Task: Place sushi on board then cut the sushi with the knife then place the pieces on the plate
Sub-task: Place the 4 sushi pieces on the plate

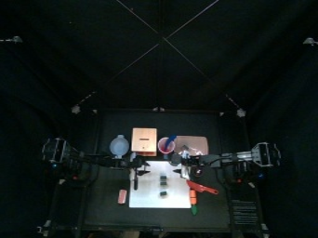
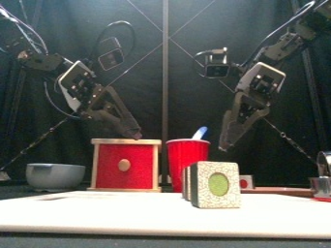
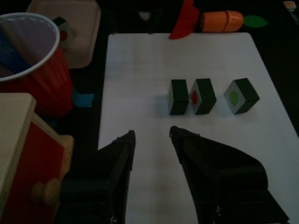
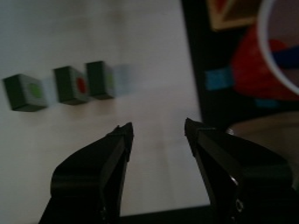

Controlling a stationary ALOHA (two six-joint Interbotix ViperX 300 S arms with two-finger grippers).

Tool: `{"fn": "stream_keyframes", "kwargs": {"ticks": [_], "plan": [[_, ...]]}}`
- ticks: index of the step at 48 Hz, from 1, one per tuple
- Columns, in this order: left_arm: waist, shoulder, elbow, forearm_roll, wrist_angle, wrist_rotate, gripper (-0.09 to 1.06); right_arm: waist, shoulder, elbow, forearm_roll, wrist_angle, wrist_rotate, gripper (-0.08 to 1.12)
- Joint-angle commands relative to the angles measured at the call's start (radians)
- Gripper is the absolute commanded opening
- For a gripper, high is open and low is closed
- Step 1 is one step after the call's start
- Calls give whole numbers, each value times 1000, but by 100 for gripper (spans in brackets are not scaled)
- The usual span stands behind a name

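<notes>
Three dark green sushi pieces (image 3: 205, 96) stand apart in a row on the white cutting board (image 3: 140, 79); the front view shows them near and large (image 2: 214, 184), and they also show in the right wrist view (image 4: 70, 85). A red toy knife (image 3: 184, 17) lies at the board's right edge (image 1: 202, 189). My left gripper (image 3: 152, 140) hangs open above the board's back part, left of the pieces. My right gripper (image 4: 158, 131) is open too, held above the board to their right. Both are empty. The pink plate (image 1: 192, 144) lies at the back right.
Behind the board stand a wooden box with a red drawer front (image 2: 126, 165), a red cup (image 2: 188, 165) holding a blue knife (image 2: 199, 133), and a blue-grey bowl (image 2: 54, 174) at the left. An orange toy (image 3: 222, 19) lies by the red knife.
</notes>
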Motion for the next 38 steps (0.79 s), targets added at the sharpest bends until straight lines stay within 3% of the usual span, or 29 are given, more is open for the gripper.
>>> {"fn": "stream_keyframes", "kwargs": {"ticks": [1, 38], "plan": [[3, -15, -12, 0, -5, -2, 77, 38, 14, -48, 20, -28, 2, 85], [3, -14, -5, 2, 5, 2, 77, 101, 236, -184, 37, -52, 0, 85]]}}
